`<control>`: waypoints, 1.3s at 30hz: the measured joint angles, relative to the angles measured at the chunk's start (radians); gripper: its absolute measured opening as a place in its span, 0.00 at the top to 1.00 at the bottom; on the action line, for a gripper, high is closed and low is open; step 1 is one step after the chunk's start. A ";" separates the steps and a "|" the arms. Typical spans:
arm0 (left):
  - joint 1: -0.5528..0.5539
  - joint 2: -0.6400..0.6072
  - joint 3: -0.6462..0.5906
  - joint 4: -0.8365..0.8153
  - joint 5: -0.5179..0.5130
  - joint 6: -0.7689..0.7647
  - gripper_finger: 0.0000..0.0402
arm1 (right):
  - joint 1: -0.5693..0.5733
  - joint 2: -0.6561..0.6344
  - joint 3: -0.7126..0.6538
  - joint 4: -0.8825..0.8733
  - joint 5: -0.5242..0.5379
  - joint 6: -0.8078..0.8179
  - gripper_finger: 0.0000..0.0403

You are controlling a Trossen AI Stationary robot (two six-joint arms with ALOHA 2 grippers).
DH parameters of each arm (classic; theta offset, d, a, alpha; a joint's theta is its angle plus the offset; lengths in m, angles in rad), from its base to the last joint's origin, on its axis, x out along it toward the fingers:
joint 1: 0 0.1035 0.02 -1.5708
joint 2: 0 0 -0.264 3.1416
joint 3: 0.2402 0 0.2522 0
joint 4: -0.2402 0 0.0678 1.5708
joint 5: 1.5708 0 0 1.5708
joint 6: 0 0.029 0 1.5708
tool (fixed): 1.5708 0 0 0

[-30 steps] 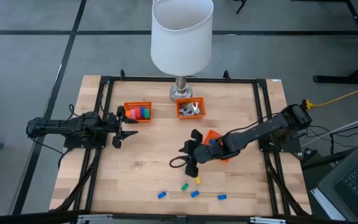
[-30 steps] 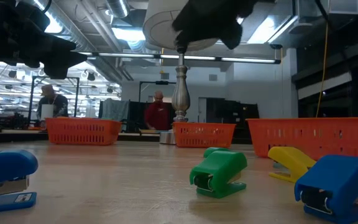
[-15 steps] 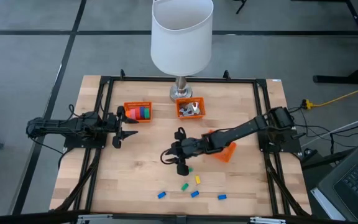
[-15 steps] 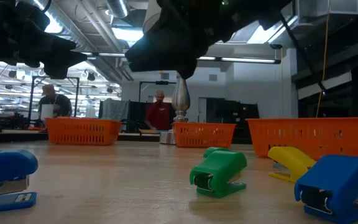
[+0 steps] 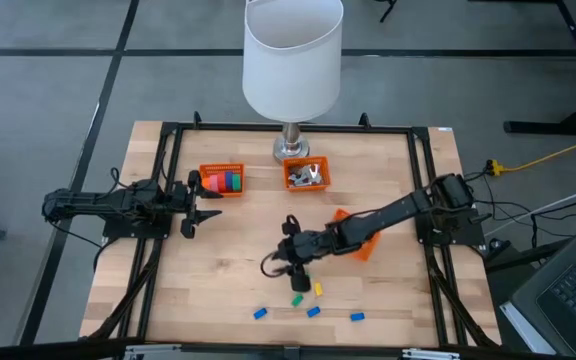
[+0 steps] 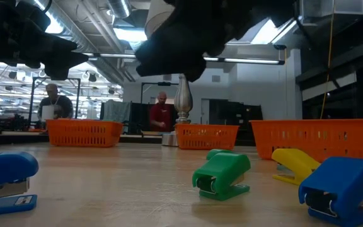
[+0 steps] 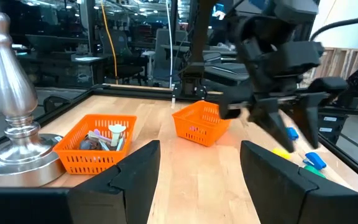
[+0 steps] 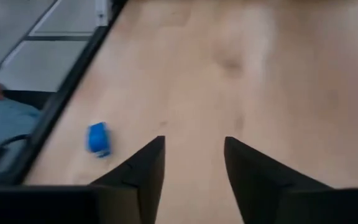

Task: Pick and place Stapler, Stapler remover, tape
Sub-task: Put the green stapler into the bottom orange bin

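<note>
Three orange baskets [image 5: 221, 179], six small staplers [image 5: 296, 299]

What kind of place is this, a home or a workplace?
Probably a workplace, a robotics lab or workshop: two arms mounted at a wooden table, exposed ceiling pipes with strip lights, and people at benches behind the orange baskets.

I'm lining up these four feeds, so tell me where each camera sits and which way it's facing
High: overhead, straight down; both arms, right gripper over the table.
Low: table height, facing the room; dark arm parts above the green stapler.
Left wrist: past the left gripper toward the orange baskets.
Right wrist: down past open fingers at a blue stapler.
Shared: high and low both show the green stapler.
</note>
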State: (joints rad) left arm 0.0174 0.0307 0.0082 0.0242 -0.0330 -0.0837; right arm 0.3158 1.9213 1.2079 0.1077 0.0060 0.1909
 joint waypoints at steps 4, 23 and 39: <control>0.000 0.000 0.000 0.000 0.000 0.000 0.46 | 0.043 0.000 0.000 -0.002 -0.002 0.069 0.48; 0.000 0.000 0.000 0.000 0.000 0.000 0.46 | 0.168 0.000 -0.001 -0.313 0.255 0.057 0.45; 0.000 0.000 0.000 0.001 0.000 0.000 0.46 | 0.167 0.000 -0.001 -0.345 0.245 0.151 0.47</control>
State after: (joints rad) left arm 0.0176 0.0307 0.0082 0.0250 -0.0330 -0.0837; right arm 0.4828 1.9217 1.2072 -0.2375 0.2508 0.3420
